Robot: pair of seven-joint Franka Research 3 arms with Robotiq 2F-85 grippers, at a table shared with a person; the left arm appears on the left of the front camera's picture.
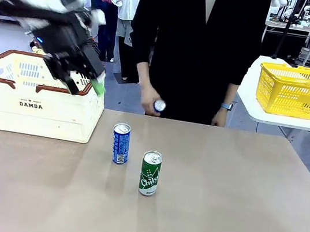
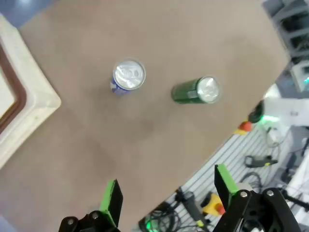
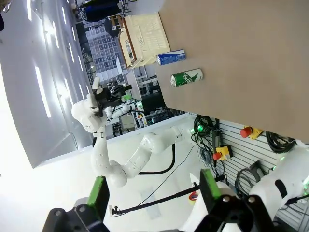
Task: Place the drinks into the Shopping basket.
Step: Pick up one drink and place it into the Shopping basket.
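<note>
While the left gripper (image 1: 86, 88) hangs empty, wide open, above the table beside the Shopping basket (image 1: 4, 111), straddle the nearer blue can (image 1: 120, 143) squarely.

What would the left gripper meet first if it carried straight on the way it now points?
Probably bare tabletop: the open left gripper aims at brown surface short of the blue can and green can, the Shopping basket off to one side. Depth is unclear.
</note>
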